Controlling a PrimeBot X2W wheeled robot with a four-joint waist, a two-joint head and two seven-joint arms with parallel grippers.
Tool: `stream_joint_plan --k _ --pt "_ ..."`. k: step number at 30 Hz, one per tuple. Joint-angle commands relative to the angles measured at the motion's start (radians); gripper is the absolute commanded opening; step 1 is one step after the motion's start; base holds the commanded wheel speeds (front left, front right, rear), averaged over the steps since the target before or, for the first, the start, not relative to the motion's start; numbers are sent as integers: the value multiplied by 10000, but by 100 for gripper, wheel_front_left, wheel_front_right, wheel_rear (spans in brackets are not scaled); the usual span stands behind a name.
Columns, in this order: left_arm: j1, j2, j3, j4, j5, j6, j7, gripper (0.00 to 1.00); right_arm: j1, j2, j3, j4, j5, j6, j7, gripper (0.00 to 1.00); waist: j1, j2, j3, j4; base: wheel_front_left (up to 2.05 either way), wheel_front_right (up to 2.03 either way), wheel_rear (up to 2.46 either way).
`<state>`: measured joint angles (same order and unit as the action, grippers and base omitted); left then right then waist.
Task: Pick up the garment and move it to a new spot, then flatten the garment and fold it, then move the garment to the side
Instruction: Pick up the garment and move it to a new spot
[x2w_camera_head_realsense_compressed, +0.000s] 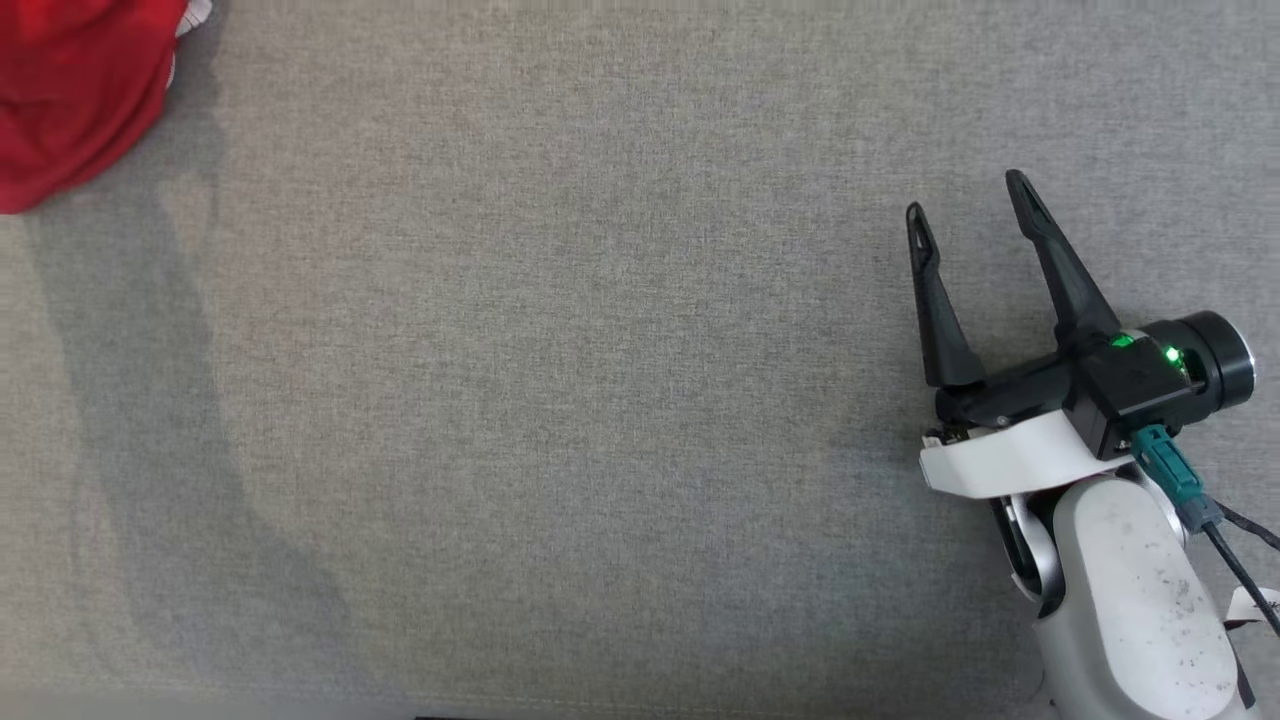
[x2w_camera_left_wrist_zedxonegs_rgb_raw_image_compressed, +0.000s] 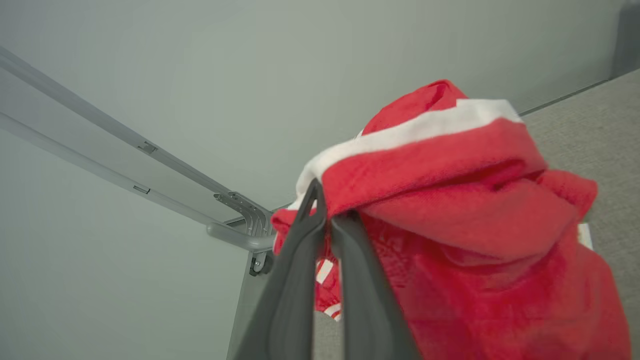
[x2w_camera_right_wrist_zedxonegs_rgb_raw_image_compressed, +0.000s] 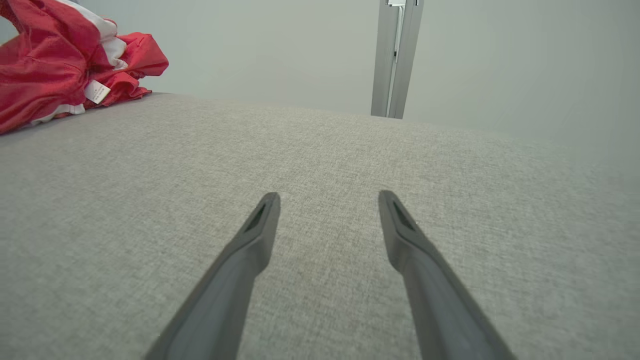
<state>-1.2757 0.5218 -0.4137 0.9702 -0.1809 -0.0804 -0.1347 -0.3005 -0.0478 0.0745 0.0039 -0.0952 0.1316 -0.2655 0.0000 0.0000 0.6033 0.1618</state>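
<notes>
Item: garment (x2w_camera_head_realsense_compressed: 70, 90) — red, white trim (x2w_camera_left_wrist_zedxonegs_rgb_raw_image_compressed: 400, 135), label (x2w_camera_right_wrist_zedxonegs_rgb_raw_image_compressed: 96, 91) showing; a crumpled heap at the far left corner of the grey surface (x2w_camera_head_realsense_compressed: 600, 400), partly past the edge of the head view. Long axis: none to be read, the cloth is bunched and not laid out. Left gripper (x2w_camera_left_wrist_zedxonegs_rgb_raw_image_compressed: 330, 205) — fingers drawn together, nipping a fold of the garment just below the trim, with cloth draped over and beside the tips. Right gripper (x2w_camera_head_realsense_compressed: 966, 198) — fingers spread wide, holding nothing, low over bare surface at the near right, well apart from the garment, which lies far to its left and ahead. Nearer arm: the left, in contact. Step in hand, as judged: the pick-up, grip made, lift not yet evident. The bare middle of the surface lies to the garment's right and nearer the robot, so the carry would likely run that way.
</notes>
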Motion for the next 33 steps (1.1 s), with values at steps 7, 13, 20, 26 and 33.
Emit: stream_joint_plan --k 7,13,20,26,33 --pt "-614 -114 -798 -287 454 -316 61 0 509 -37 -228 438 740 -17 8 100 0 0 -2249 -508 0 0 0" --pt "-1017 -548 -1530 -800 411 -461 395 0 954 -37 -723 662 1250 -17 8 100 0 0 -3571 -1152 0 0 0" --pt "-1271 -1288 -2253 -1466 -126 -501 780 0 1397 -40 -1662 717 1538 -17 8 100 0 0 -4362 -2173 0 0 0" --pt "-1238 -1881 -2386 -2075 -925 -492 903 0 1549 -30 -2142 663 1652 -15 8 100 0 0 -4310 -2902 0 0 0" --pt "477 -2809 -2192 -2348 -1829 -103 802 0 1526 -30 -2144 759 1907 -15 8 100 0 0 -4016 -3185 0 0 0"
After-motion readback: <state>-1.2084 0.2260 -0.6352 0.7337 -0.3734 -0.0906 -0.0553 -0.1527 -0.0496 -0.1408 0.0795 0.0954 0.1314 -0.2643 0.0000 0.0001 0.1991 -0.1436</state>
